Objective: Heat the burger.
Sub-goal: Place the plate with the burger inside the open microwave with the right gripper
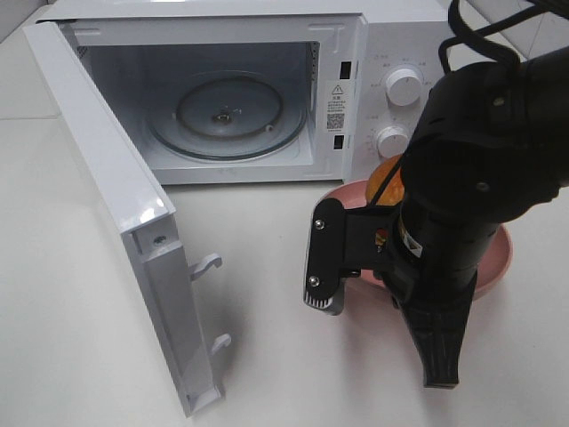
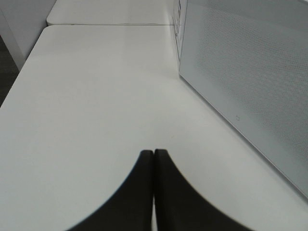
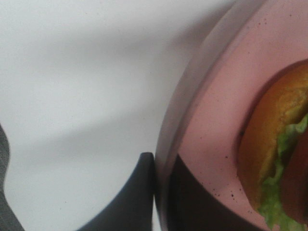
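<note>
right gripper [image 3: 161, 166]: clamped shut on the rim of the round pink plate [image 3: 216, 120]; one black finger [image 3: 139, 192] outside the rim, the other inside; grips nothing else
burger [image 3: 274, 115]: glossy golden-brown bun with green lettuce at the edge; sits on the round pink plate, near the clamped rim, clear of the fingers
right arm [image 1: 480, 160]: black; in the high view it hangs over the plate and covers most of it; only an orange patch of bun shows past it
plate position: on the right, in front of the microwave's control panel; resting or lifted, cannot tell
white table top [image 1: 71, 311]: carries the whole setup
white microwave oven [image 1: 391, 36]: hinged white door [image 1: 98, 169] swung wide open to the left; round glass turntable [image 1: 227, 111] visible in the cavity
white round knobs [image 1: 404, 86]: two, one above the other on the panel
left gripper [image 2: 153, 154]: fully closed, black fingers pressed together, holding nothing; over the table, just beside the door's perforated outer face
</note>
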Robot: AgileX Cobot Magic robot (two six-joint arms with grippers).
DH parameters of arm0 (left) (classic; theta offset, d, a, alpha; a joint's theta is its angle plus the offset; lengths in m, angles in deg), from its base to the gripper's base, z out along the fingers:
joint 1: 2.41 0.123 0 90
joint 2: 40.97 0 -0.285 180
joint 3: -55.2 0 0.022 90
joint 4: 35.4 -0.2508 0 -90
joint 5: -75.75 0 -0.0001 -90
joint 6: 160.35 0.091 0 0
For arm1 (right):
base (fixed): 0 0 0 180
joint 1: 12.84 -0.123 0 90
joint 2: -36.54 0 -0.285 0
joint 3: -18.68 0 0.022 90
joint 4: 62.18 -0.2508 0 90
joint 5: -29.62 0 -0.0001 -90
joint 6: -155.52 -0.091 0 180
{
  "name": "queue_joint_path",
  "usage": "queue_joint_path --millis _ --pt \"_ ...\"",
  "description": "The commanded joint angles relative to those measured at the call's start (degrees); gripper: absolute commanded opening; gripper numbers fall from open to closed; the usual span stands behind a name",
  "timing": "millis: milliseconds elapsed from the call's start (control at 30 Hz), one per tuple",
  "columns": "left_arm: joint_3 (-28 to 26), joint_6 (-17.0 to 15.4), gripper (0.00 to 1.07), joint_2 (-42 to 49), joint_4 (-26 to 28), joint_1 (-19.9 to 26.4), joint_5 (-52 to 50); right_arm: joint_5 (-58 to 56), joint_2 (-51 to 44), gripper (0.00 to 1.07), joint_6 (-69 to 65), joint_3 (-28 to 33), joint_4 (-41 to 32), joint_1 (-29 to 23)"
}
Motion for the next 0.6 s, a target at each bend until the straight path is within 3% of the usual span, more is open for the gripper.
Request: queue_joint_path --millis 33,367,600 --pt "0.06 -0.06 0.00 1.20 0.23 -0.23 -0.40 0.23 -0.52 0.00 3.90 0.00 0.17 -0.11" --pt "0.06 -0.06 0.00 1.20 0.23 -0.23 -0.40 1.83 -0.52 0.00 1.72 0.00 0.17 -0.11" --pt "0.06 -0.06 0.00 1.20 0.23 -0.23 -0.40 6.13 -0.52 0.00 14.09 0.00 -0.52 -0.11"
